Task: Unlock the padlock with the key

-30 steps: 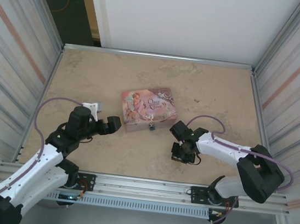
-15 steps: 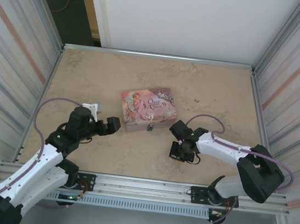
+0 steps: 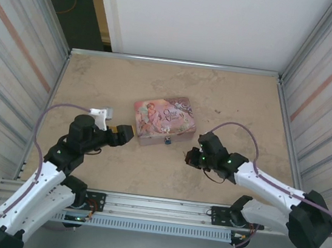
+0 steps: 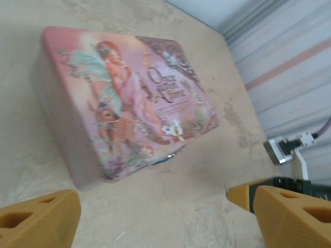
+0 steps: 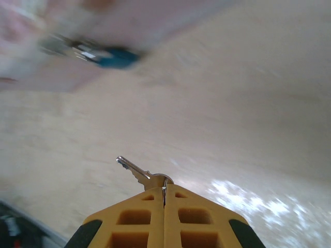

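Observation:
The padlock [image 3: 167, 141] is a tiny teal lock hanging at the front edge of the pink illustrated tin [image 3: 164, 120]; it shows as a teal sliver [image 4: 164, 160] under the tin's rim and as a blurred teal blob [image 5: 116, 57]. My right gripper [image 3: 191, 158] hovers just right of the padlock, aimed at it. In the right wrist view the right gripper [image 5: 164, 190] is shut on the bow of a silver key [image 5: 135, 171], whose blade sticks out up and to the left. My left gripper [image 3: 126, 133] is open beside the tin's left end, with bare table between its fingers [image 4: 39, 217].
The beige table [image 3: 230, 102] is fenced by metal walls on three sides, with a rail along the near edge. The right arm's cable [image 3: 233, 128] loops above the table right of the tin. Open floor lies behind and beside the tin.
The right arm lifted off the table with the key and swung round to face the padlock. The left gripper rose a little beside the tin's left end.

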